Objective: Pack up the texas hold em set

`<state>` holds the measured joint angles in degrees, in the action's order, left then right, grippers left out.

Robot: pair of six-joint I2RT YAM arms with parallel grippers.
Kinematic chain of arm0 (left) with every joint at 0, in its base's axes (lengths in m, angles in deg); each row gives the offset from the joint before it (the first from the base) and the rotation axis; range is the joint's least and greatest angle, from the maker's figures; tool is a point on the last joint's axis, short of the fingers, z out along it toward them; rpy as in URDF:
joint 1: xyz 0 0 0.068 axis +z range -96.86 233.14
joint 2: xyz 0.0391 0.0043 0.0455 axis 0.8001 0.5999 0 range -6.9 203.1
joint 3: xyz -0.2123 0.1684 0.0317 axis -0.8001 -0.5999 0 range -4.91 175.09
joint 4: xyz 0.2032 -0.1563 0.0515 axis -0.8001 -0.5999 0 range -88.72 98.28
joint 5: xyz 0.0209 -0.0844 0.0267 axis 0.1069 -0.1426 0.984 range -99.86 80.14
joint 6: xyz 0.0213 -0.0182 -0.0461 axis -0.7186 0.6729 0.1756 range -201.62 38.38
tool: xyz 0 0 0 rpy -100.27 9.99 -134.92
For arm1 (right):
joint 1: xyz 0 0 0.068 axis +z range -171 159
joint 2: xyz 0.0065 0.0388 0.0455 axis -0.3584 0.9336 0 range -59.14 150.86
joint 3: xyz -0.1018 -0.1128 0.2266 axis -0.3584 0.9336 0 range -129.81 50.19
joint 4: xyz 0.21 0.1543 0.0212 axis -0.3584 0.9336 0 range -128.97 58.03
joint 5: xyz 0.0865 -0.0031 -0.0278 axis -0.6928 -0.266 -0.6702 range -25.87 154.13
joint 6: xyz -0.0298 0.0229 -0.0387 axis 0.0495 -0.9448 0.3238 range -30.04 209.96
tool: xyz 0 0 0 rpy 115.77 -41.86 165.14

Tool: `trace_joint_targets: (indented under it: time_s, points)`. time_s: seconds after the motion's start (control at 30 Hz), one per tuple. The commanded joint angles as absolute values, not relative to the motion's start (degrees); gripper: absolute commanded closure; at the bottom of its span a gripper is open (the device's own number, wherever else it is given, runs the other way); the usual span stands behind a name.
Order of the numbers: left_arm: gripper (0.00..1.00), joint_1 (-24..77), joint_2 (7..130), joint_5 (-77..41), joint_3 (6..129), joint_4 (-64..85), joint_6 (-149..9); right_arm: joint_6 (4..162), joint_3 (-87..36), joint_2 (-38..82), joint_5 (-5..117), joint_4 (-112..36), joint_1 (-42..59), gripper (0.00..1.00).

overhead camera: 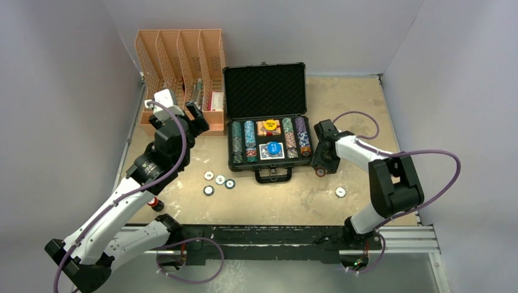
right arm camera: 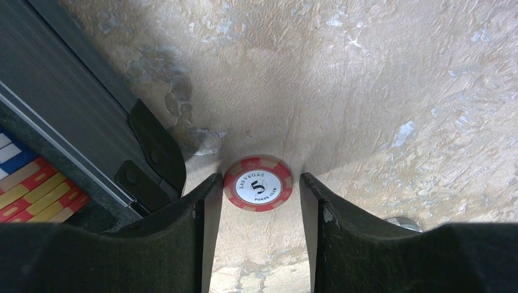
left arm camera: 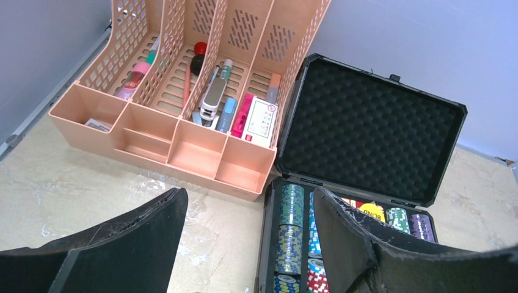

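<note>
I see the case mostly filled, lid up; loose chips lie lower-centre on the surface. My right tool gapes around a red chip, not gripping it; my left tool is wide open and empty.

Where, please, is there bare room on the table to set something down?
Bare beige tabletop lies right of the open black foam-lined case, back to the right wall, and in front of its handle toward the arms' rail. Crowded: four loose chips left of the handle, the orange slotted organiser back left, the right tool straddling a red chip.
</note>
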<state>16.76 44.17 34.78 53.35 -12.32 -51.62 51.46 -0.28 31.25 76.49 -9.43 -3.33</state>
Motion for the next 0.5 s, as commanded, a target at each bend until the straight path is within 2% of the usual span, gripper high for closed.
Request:
trace_joint_targets:
  time_s: [0.0, 0.2, 0.37, 0.47]
  points:
    - [0.25, 17.2, 43.6, 35.3, 53.5, -10.2, -51.1, 51.2, 1.5, 31.1, 73.5, -7.1, -2.5, 0.47]
    - [0.25, 17.2, 43.8, 35.2, 53.4, -10.2, -51.1, 51.0, 3.2, 30.8, 71.5, -9.5, -2.5, 0.53]
    - [0.25, 17.2, 44.2, 35.1, 53.4, -10.2, -51.0, 49.9, 3.9, 30.2, 71.5, -11.2, -2.5, 0.63]
    - [0.25, 17.2, 44.4, 33.9, 53.3, -10.0, -51.3, 48.7, 3.9, 28.1, 72.8, -10.7, -2.5, 0.65]
